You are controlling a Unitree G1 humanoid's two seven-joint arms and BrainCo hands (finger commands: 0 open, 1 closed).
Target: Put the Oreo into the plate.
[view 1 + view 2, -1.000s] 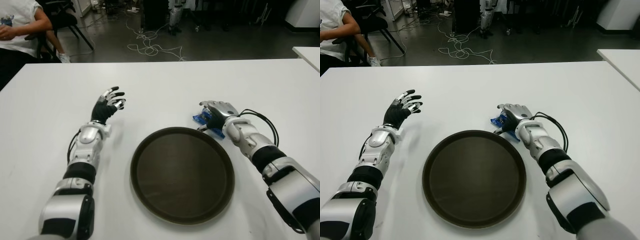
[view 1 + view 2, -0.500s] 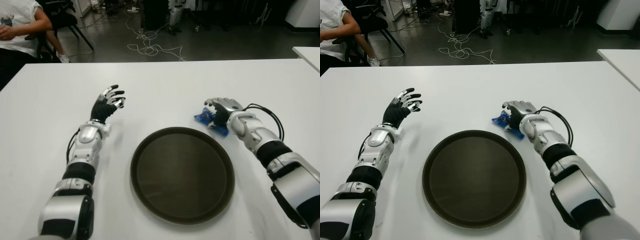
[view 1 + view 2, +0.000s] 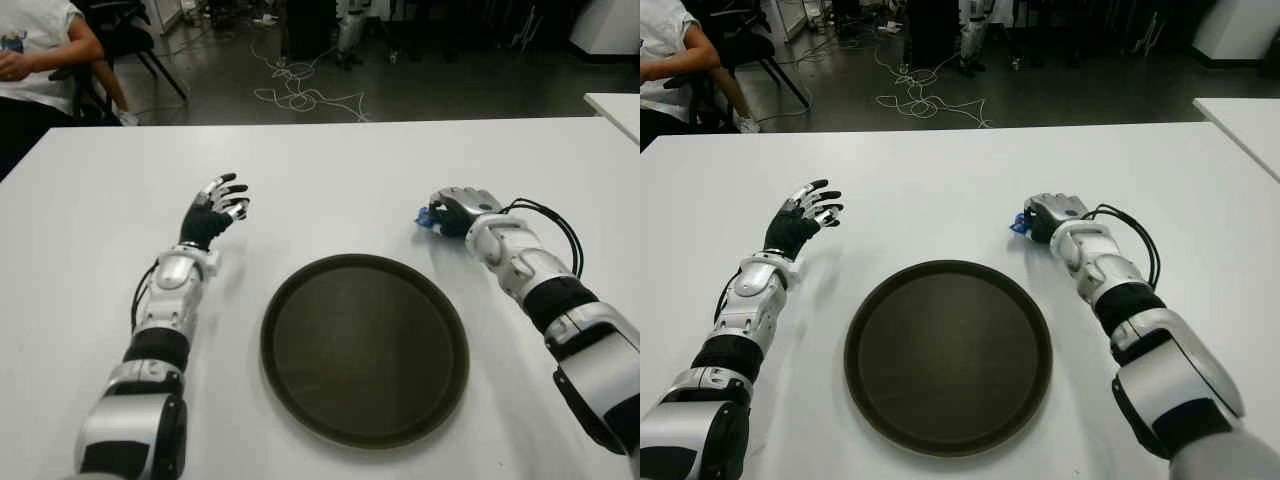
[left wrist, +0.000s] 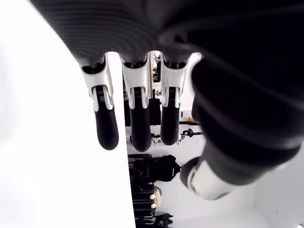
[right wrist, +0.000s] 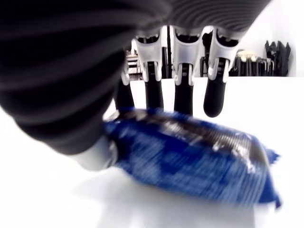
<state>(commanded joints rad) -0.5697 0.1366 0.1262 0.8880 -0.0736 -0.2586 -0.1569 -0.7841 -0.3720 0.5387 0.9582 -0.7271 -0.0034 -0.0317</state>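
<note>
**Right hand grips the Oreo pack, far right of the plate**

Left hand (image 3: 212,208), left of the plate (image 3: 364,347): fingers spread, empty. Right hand (image 3: 458,209): fingers curled around the blue Oreo pack (image 5: 190,156). Advice: keep the grip firm, lift clear of the rim, release over the plate's centre.

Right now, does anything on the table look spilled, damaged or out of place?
Nothing stands out. The right hand is closed around the blue Oreo pack, which looks intact, beyond the empty plate. The left hand shows open, left of the plate.
</note>
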